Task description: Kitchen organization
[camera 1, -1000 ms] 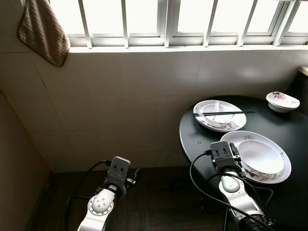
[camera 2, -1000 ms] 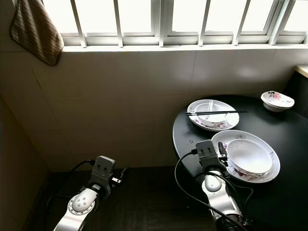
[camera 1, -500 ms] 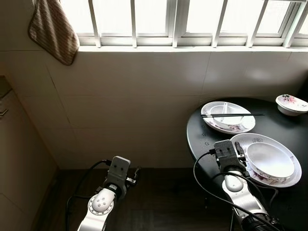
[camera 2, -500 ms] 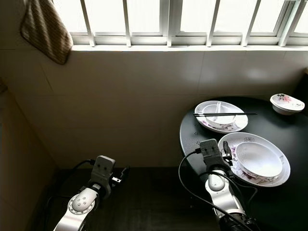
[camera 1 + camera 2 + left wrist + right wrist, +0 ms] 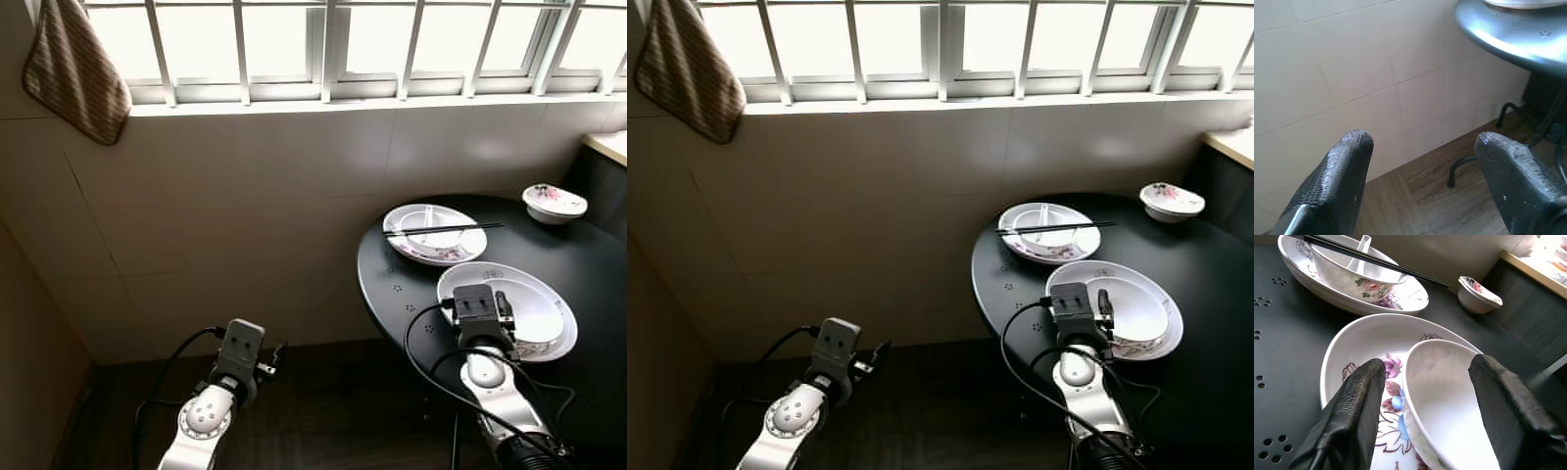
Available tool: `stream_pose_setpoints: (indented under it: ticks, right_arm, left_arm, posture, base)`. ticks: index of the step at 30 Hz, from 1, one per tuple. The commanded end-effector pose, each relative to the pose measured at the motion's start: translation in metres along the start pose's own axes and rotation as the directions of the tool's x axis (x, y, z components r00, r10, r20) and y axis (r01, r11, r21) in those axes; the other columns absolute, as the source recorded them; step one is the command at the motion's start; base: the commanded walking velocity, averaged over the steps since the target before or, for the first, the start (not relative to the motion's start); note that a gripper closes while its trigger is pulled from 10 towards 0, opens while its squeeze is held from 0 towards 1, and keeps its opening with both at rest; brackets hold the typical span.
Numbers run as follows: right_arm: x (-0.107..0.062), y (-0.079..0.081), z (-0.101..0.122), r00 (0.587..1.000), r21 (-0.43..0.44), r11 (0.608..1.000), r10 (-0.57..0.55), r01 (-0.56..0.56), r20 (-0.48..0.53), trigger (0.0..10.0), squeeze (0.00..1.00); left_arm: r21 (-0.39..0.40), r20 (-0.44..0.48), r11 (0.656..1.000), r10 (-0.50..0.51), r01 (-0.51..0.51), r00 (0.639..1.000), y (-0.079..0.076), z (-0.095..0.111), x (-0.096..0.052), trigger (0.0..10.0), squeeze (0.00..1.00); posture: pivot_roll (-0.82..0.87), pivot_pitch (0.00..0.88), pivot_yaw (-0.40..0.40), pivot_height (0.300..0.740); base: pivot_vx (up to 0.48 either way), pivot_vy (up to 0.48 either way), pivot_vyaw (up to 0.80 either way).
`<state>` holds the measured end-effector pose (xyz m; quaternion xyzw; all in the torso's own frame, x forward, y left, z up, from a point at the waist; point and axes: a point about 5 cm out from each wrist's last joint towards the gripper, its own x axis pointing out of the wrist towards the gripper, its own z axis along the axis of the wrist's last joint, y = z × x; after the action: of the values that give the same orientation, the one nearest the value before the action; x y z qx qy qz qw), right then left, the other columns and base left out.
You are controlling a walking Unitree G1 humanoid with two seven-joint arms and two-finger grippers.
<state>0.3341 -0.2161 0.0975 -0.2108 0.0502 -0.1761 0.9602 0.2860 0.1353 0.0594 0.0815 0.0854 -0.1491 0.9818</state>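
Right gripper, jaws wide, straddles the white floral bowl lower right, probably lining up a grasp; left gripper idles, jaws wide.

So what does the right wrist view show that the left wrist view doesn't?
Right wrist: the open right gripper over the near bowl in its plate, the chopsticks across the far bowl, and a small dish. Left wrist: the open left gripper, tiled wall, wood floor and table legs. Both: the dark table.
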Motion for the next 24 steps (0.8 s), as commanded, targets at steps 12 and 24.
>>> stream_pose_setpoints:
  ticks: [12,24]
  right_arm:
    - [-0.0019,0.0099,0.0082,0.997,-0.017,0.998,0.054,-0.053,0.062,10.0,0.0]
    - [0.0018,0.0018,0.0038,1.0,0.03,0.999,0.011,-0.011,0.015,10.0,0.0]
  left_arm:
    - [-0.009,0.005,1.0,0.0,0.0,1.0,0.001,0.0014,0.0011,10.0,0.0]
    - [-0.014,0.007,1.0,0.0,0.0,1.0,0.0005,0.0016,0.0014,10.0,0.0]
  posture:
    - [0.01,0.0,-0.012,0.74]
    - [0.01,0.0,-0.014,0.74]
  base:
    - [0.0,0.0,-0.27]
    - [0.0,0.0,-0.31]
